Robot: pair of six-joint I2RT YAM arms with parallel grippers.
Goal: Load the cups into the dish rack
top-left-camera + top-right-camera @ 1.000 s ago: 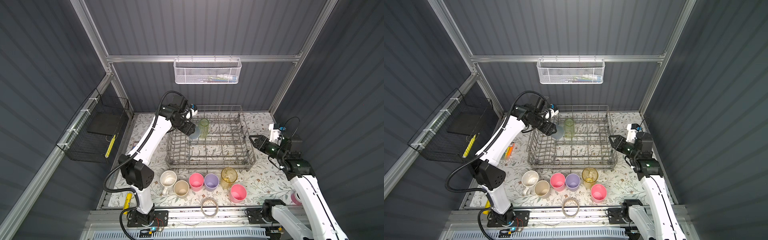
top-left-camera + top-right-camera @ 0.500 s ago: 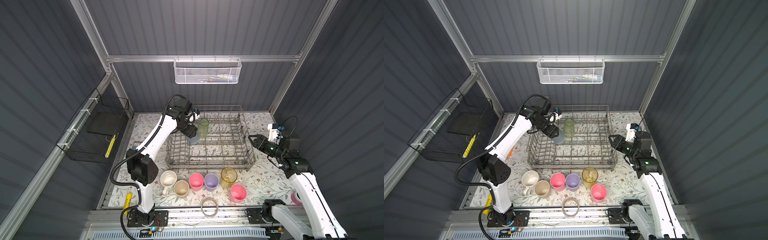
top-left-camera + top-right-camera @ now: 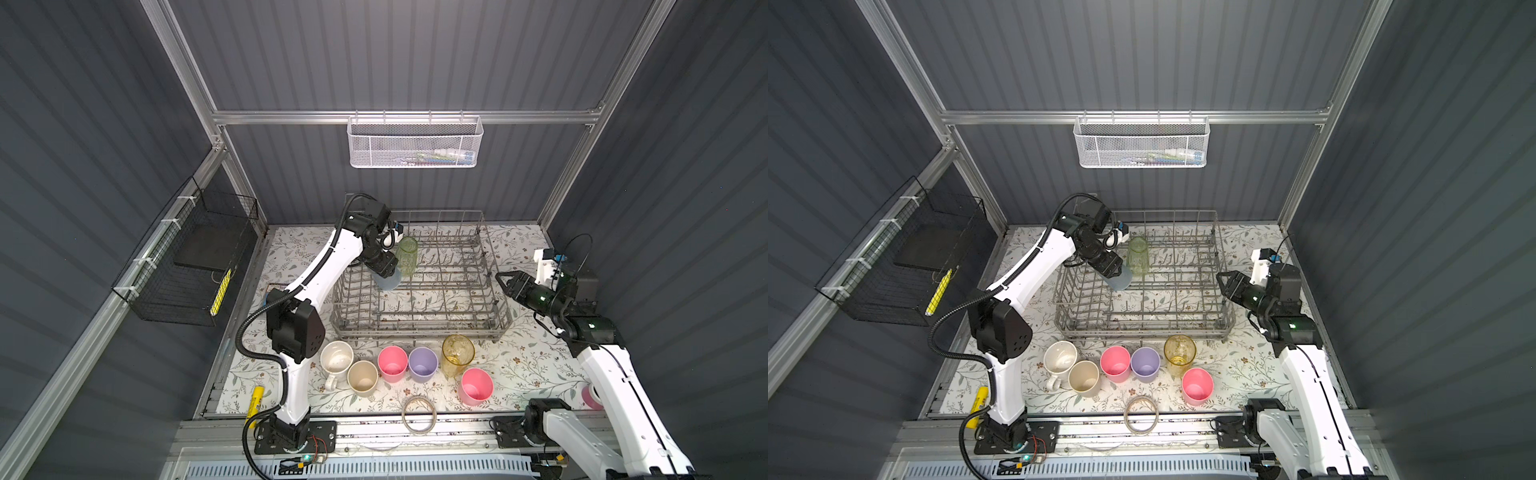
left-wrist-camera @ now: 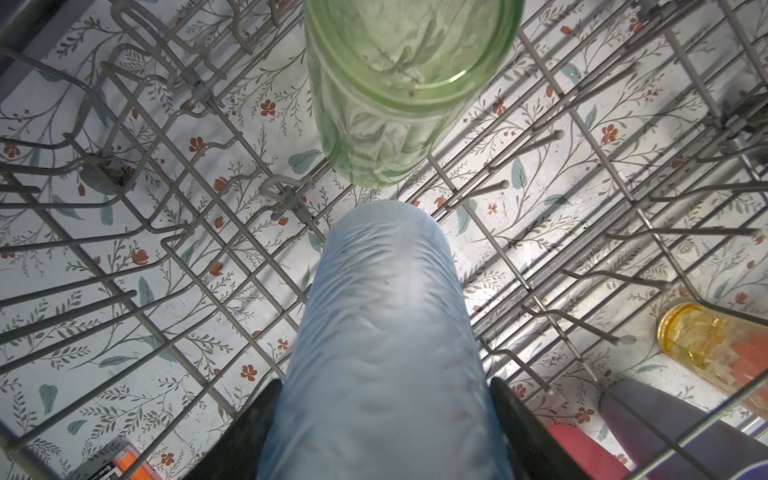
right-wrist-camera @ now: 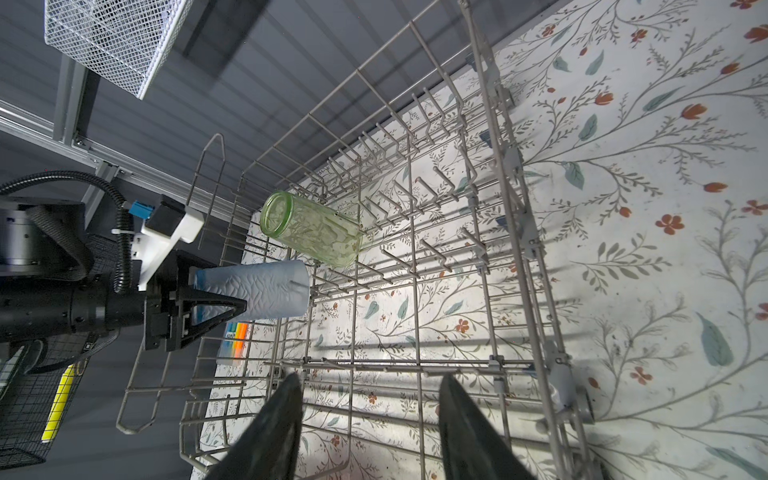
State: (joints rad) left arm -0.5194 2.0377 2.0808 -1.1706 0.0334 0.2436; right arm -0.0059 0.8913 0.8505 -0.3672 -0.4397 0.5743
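The grey wire dish rack [image 3: 419,286] [image 3: 1142,291] stands at the back of the table. A green tumbler [image 3: 407,255] [image 4: 407,83] [image 5: 311,228] stands mouth down in its far left part. My left gripper [image 3: 385,269] [image 4: 384,399] is shut on a blue tumbler [image 3: 1120,280] [image 5: 257,289], held mouth down over the rack next to the green one. My right gripper [image 3: 503,279] [image 5: 370,386] is open and empty, just outside the rack's right side. In front of the rack stand a white mug [image 3: 336,357] and beige [image 3: 363,376], pink [image 3: 392,363], lilac [image 3: 423,364], amber [image 3: 458,355] and pink [image 3: 476,386] cups.
A tape ring [image 3: 419,420] lies at the front edge. A white mesh basket [image 3: 415,143] hangs on the back wall and a black wire basket [image 3: 187,266] on the left wall. A yellow marker [image 3: 255,399] lies front left. A pink round thing [image 3: 592,397] sits behind the right arm.
My left gripper has lowered the blue tumbler beside the green tumbler. The right arm has hardly moved.
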